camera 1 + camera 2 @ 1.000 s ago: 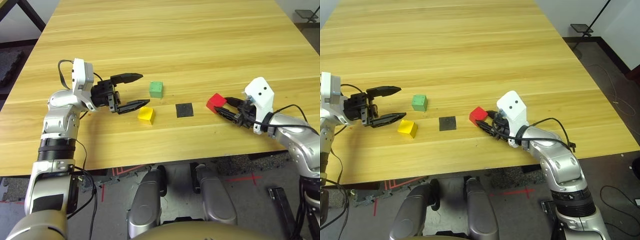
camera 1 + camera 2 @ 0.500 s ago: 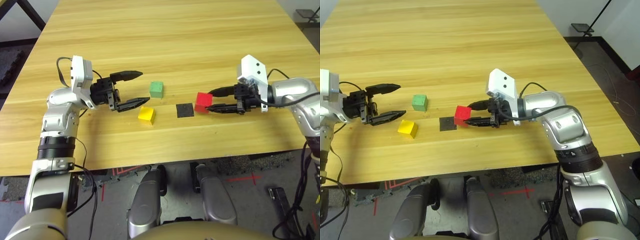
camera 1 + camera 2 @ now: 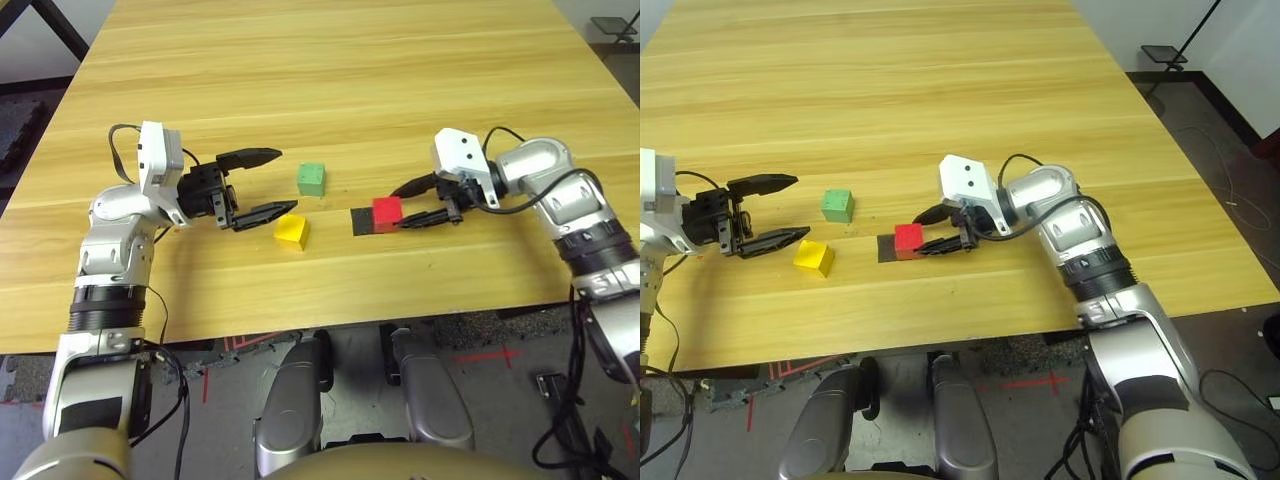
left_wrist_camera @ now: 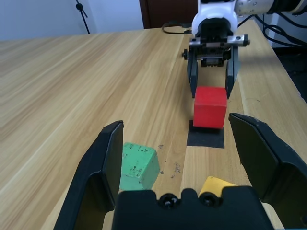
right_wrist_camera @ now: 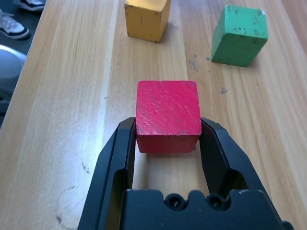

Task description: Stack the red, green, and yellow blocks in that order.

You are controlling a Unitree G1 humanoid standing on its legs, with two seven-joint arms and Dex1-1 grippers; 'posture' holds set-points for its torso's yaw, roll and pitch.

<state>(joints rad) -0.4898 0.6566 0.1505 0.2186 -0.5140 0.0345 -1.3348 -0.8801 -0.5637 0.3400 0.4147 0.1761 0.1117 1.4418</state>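
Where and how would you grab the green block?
I'd clamp the green block by two opposite upright side faces, left gripper coming from the robot's left. It's a plain cube resting flat, so those faces are parallel; the open jaws already point roughly its way. The yellow block sits close on the robot's side, so keep the near jaw off it.

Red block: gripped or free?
Gripped: the right gripper's fingers press against opposite sides of the red block.
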